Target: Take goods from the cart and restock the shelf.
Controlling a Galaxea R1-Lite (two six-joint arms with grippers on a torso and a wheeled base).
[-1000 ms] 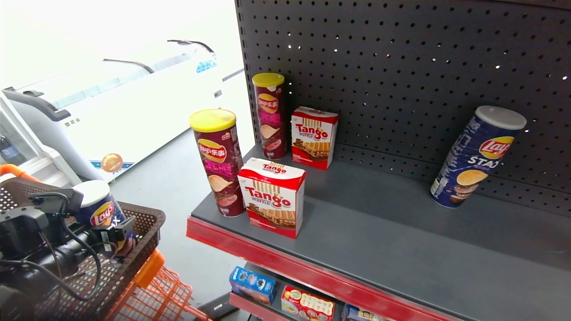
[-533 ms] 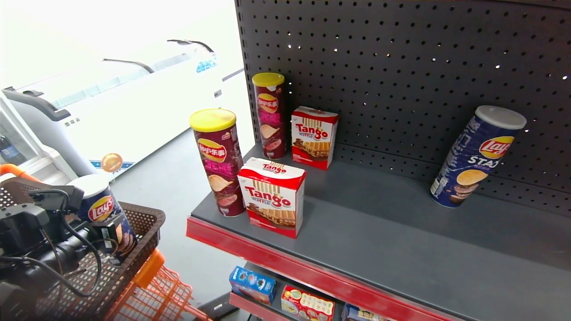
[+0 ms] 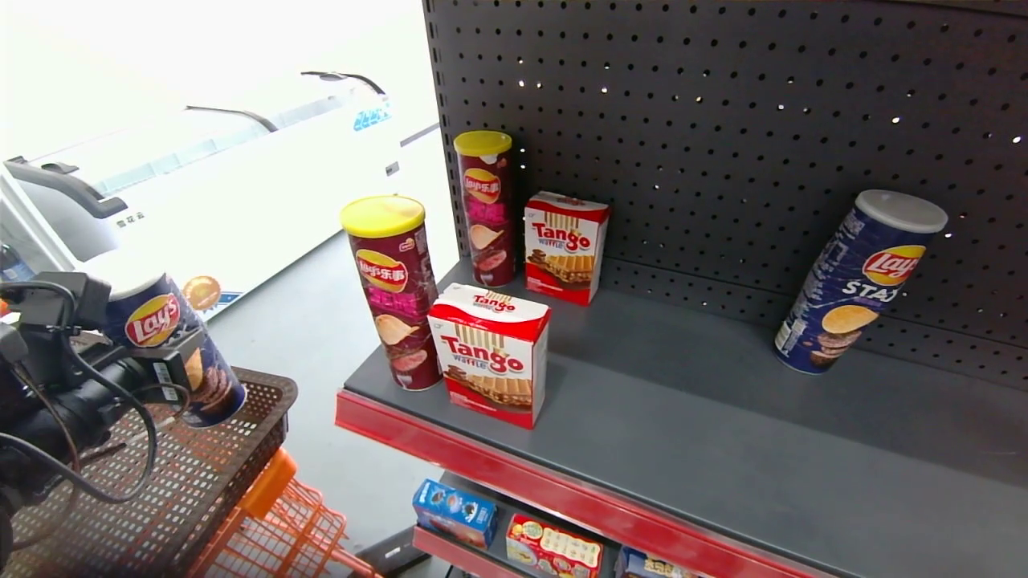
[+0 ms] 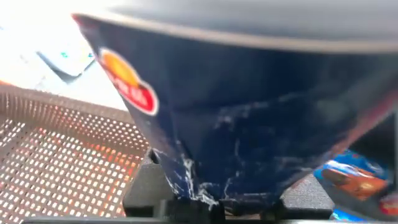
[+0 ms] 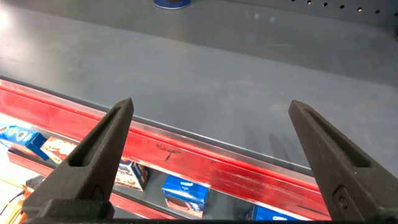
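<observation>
Up out of the cart basket (image 3: 241, 429) is coming the blue chip can (image 3: 151, 321); a second ago its foot was still down inside the brown mesh, and now it is on its way up. The left gripper (image 3: 165, 371) is clamped round the can's lower half, holding it tilted, at about nine o'clock in the head view. From the left wrist, the can (image 4: 249, 124) looms right in front of the camera with the basket mesh (image 4: 56, 155) beneath it.

The right gripper (image 5: 208, 109) has its fingers spread wide with nothing between them, hanging over the red front strip (image 5: 186, 152) of the shelf (image 5: 217, 62).

On the shelf (image 3: 683, 417), near the front edge, stands a maroon can with a yellow lid (image 3: 393, 293), and a red and white wafer box (image 3: 490, 353) sits just beside it at four o'clock. Farther back, against the pegboard (image 3: 723, 120), stand a second maroon can (image 3: 486, 209) and a second wafer box (image 3: 564, 247) side by side. Well apart from them, at three o'clock, another blue can (image 3: 855, 281) stands upright in front of the pegboard. Small packets (image 3: 458, 510) lie on the lower shelf at six o'clock.
</observation>
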